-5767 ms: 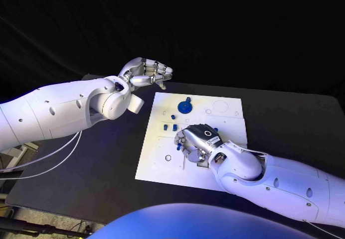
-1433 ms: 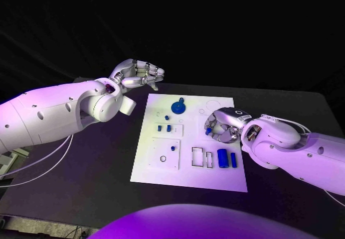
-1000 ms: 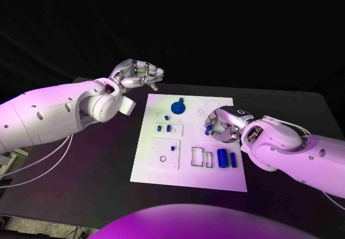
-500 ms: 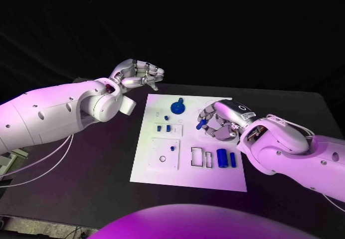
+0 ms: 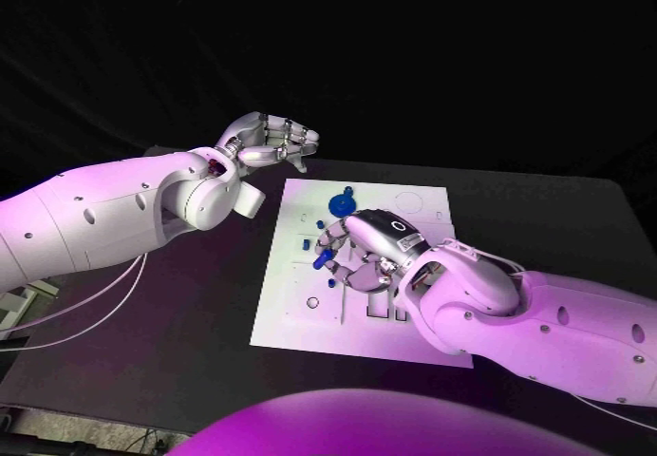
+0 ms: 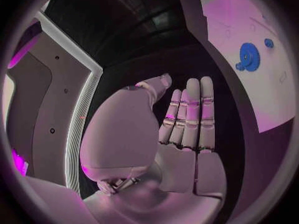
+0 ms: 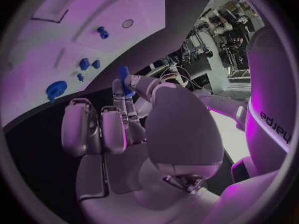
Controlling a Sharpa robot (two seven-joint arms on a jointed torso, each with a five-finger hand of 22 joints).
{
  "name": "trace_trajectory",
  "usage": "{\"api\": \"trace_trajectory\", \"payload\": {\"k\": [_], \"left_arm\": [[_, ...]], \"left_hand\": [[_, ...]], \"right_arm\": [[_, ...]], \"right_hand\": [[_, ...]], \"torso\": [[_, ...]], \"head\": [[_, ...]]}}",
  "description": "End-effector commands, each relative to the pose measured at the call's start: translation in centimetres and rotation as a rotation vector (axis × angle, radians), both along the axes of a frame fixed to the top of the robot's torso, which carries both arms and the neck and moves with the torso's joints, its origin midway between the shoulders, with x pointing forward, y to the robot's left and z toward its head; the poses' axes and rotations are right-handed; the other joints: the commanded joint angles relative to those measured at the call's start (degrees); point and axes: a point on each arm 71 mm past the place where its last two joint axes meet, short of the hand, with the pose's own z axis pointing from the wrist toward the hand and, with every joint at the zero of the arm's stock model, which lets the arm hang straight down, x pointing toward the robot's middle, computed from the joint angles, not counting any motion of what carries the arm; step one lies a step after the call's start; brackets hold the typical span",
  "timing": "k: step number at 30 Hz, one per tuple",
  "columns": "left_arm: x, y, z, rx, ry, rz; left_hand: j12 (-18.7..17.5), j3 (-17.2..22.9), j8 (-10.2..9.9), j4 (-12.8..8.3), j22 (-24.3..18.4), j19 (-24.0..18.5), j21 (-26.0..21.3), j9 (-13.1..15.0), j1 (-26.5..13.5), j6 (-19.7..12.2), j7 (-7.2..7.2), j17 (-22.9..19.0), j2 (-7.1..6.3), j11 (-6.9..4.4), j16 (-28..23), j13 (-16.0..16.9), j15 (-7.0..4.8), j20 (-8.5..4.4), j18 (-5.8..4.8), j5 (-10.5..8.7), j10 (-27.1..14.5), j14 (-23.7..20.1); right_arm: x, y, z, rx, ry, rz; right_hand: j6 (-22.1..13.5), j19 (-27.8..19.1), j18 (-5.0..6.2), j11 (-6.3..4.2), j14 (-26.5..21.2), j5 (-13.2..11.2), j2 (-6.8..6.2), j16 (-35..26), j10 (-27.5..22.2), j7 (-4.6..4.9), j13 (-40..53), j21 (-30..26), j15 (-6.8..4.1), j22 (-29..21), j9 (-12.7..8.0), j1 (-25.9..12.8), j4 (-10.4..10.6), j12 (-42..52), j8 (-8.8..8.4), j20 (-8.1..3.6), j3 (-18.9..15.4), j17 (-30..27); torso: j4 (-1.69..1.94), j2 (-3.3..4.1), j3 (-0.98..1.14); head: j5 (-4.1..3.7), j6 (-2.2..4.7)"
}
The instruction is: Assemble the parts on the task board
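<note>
Two silver hands show above the black table (image 5: 164, 313). Furthest left, the left hand (image 5: 274, 141) hovers off the far left corner of the white rectangular task board (image 5: 294, 309), fingers curled in, holding nothing. Further right, the right hand (image 5: 363, 249) hangs over the board's middle, pinching a small blue cylindrical part (image 5: 323, 259) between thumb and fingertip. A blue toothed gear (image 5: 343, 202) lies near the board's far edge.
</note>
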Motion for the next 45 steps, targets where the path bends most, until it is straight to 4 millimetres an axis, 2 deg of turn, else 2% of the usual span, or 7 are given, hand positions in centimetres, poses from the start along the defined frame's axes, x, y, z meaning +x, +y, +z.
{"api": "trace_trajectory", "payload": {"k": [1, 6, 17, 22, 24, 35, 45], "left_arm": [[0.0, -0.4, 0.1, -0.015, -0.005, -0.022], [-0.1, -0.5, 0.1, -0.015, -0.003, -0.024], [-0.1, -0.6, 0.1, -0.016, 0.004, -0.032], [-0.1, -0.6, 0.1, -0.016, 0.007, -0.037], [-0.1, -0.7, 0.0, -0.016, 0.008, -0.038], [-0.1, -0.6, 0.0, -0.016, 0.01, -0.04], [-0.2, -0.6, 0.0, -0.015, 0.01, -0.038]], "left_hand": [[0.1, 0.0, 0.1, -0.4, -0.1, -0.1, -0.2, 0.0, 0.1, -0.3, -0.03, -0.1, 0.47, -0.14, -0.3, 0.1, 0.02, 0.24, 0.75, 0.34, -0.4, -0.5], [0.1, 0.0, 0.1, -0.4, -0.1, -0.1, -0.2, 0.0, 0.1, -0.3, -0.03, -0.1, 0.47, -0.14, -0.3, 0.1, 0.02, 0.24, 0.75, 0.34, -0.4, -0.5], [0.1, 0.1, 0.1, -0.6, 0.0, -0.2, -0.2, -0.1, 0.2, -0.5, 0.04, -0.1, 0.56, -0.08, -0.4, 0.0, 0.05, 0.24, 0.74, 0.37, -0.6, -0.7], [0.1, 0.1, 0.1, -0.6, 0.0, -0.2, -0.2, -0.1, 0.2, -0.5, 0.04, -0.1, 0.56, -0.08, -0.4, 0.0, 0.05, 0.24, 0.74, 0.37, -0.6, -0.7], [0.1, 0.1, 0.1, -0.6, 0.0, -0.2, -0.2, -0.1, 0.2, -0.6, 0.06, -0.1, 0.59, -0.06, -0.4, 0.0, 0.07, 0.24, 0.73, 0.38, -0.7, -0.7], [0.1, 0.1, 0.1, -0.6, 0.0, -0.2, -0.2, -0.1, 0.2, -0.6, 0.06, -0.1, 0.59, -0.06, -0.4, 0.0, 0.07, 0.24, 0.73, 0.38, -0.7, -0.7], [0.2, 0.1, 0.0, -0.7, 0.0, -0.2, -0.2, -0.1, 0.2, -0.7, 0.1, -0.1, 0.67, -0.03, -0.5, 0.0, 0.09, 0.25, 0.72, 0.38, -0.8, -0.8]], "right_arm": [[-0.7, 1.1, -0.8, -0.023, -0.003, 0.056], [-0.9, 1.7, -2.1, -0.061, 0.018, 0.068], [-1.2, 1.7, -4.1, -0.153, 0.042, 0.076], [-1.3, 1.7, -4.3, -0.162, 0.041, 0.077], [-1.3, 1.8, -4.3, -0.164, 0.041, 0.078], [-1.3, 1.9, -4.7, -0.19, 0.041, 0.076], [-1.3, 2.0, -4.9, -0.209, 0.038, 0.075]], "right_hand": [[-0.2, 0.1, -1.07, 0.25, 1.3, 0.1, 0.44, -0.3, -0.2, 0.17, 0.0, -0.2, -0.24, 7.5, 4.7, -0.1, -0.5, -0.1, 1.28, 0.05, 0.0, 0.0], [-0.5, 0.0, -1.04, 0.35, 1.3, 0.0, 0.35, -0.4, -0.4, 0.28, 0.0, -0.4, -0.16, 7.5, 4.9, -0.2, -0.7, -0.2, 1.38, 0.1, 0.0, -0.2], [-0.6, -0.1, -1.04, 0.43, 1.2, 0.0, 0.29, -0.4, -0.4, 0.34, 0.1, -0.4, -0.08, 7.5, 5.1, -0.6, -0.7, -0.2, 1.54, 0.17, -0.2, -0.2], [-0.7, 0.0, -1.05, 0.42, 1.2, -0.1, 0.1, -0.4, -0.4, 0.3, 0.1, -0.4, -0.06, 7.5, 5.4, -1.0, -0.9, -0.2, 1.77, 0.22, -0.5, -0.3], [-0.8, 0.0, -1.07, 0.4, 1.2, -0.1, 0.04, -0.4, -0.4, 0.28, 0.2, -0.2, -0.06, 7.6, 5.4, -1.1, -1.0, -0.2, 1.83, 0.23, -0.6, -0.3], [-0.8, 0.0, -1.07, 0.38, 1.2, -0.1, 0.02, -0.4, -0.3, 0.26, 0.2, -0.2, -0.06, 7.6, 5.5, -1.2, -1.0, -0.2, 1.92, 0.23, -0.8, -0.3], [-0.8, 0.0, -1.06, 0.36, 1.2, -0.1, -0.01, -0.4, -0.3, 0.23, 0.2, -0.3, -0.08, 7.6, 5.6, -1.2, -1.2, -0.2, 2.0, 0.24, -0.9, -0.4]], "torso": [[0.06, 0.07, -0.05], [0.06, 0.04, -0.07], [0.0, 0.09, 0.12], [0.12, 0.14, 0.01], [0.16, 0.12, 0.03], [0.08, 0.07, -0.04], [0.09, 0.09, 0.01]], "head": [[0.19, 0.0], [0.62, 0.0], [0.83, 0.0], [0.73, 0.0], [0.84, 0.0], [0.71, 0.0], [0.79, 0.0]]}}
